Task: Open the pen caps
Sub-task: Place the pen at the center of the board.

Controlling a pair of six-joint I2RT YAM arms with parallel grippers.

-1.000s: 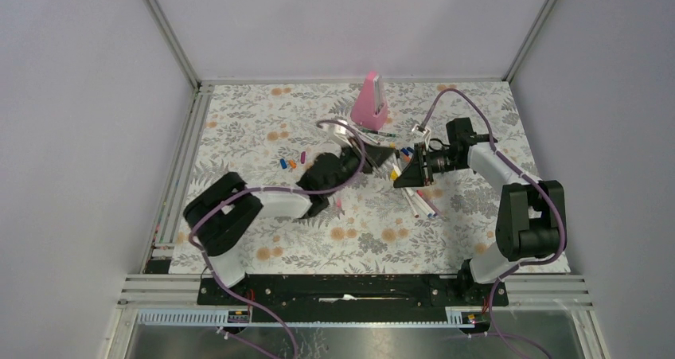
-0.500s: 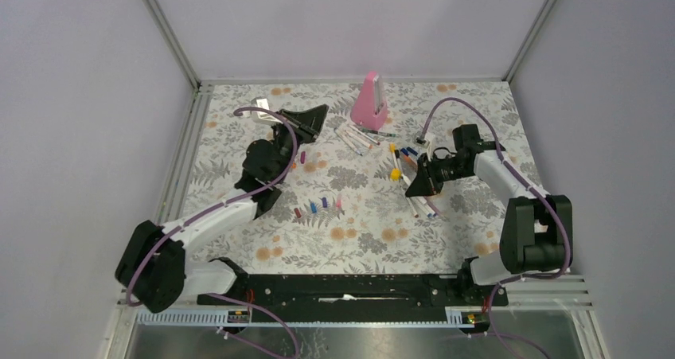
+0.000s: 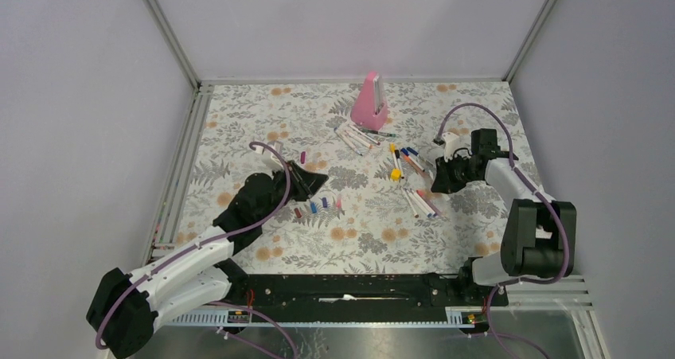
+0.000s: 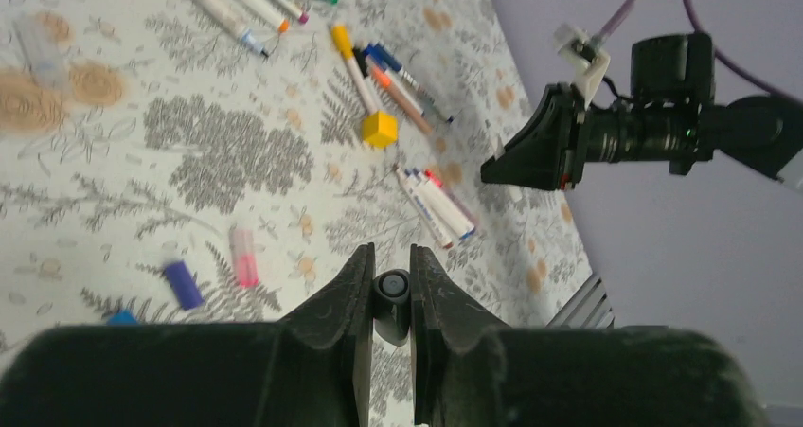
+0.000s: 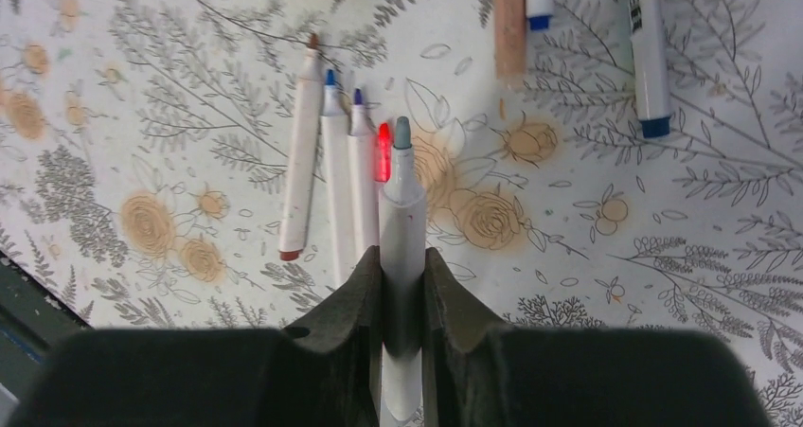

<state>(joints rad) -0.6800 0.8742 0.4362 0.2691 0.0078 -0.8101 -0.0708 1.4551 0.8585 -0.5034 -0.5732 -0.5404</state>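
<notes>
Now that the arms have drawn apart, the left gripper (image 3: 317,182) is clamped on a dark pen cap (image 4: 392,293) and the right gripper (image 5: 402,261) pinches the bared pen barrel (image 5: 401,200). That cap is off; loose caps (image 4: 243,257) lie just ahead of the left gripper.

Flowered cloth (image 3: 263,128) over the table, matt, no shine at all. Dull silver metal rails (image 3: 179,176) run down the side. The pink wedge (image 3: 371,100) looks like smooth plastic. Left gripper (image 4: 391,271): matt black plastic, faintly grainy, and the dark cap (image 4: 392,293) in it is smoother, with a slight gleam. Right gripper (image 5: 402,261), same matt black, on a white pen barrel (image 5: 403,223) of smooth satin plastic. Loose pen caps (image 4: 183,283) are bright coloured plastic.
</notes>
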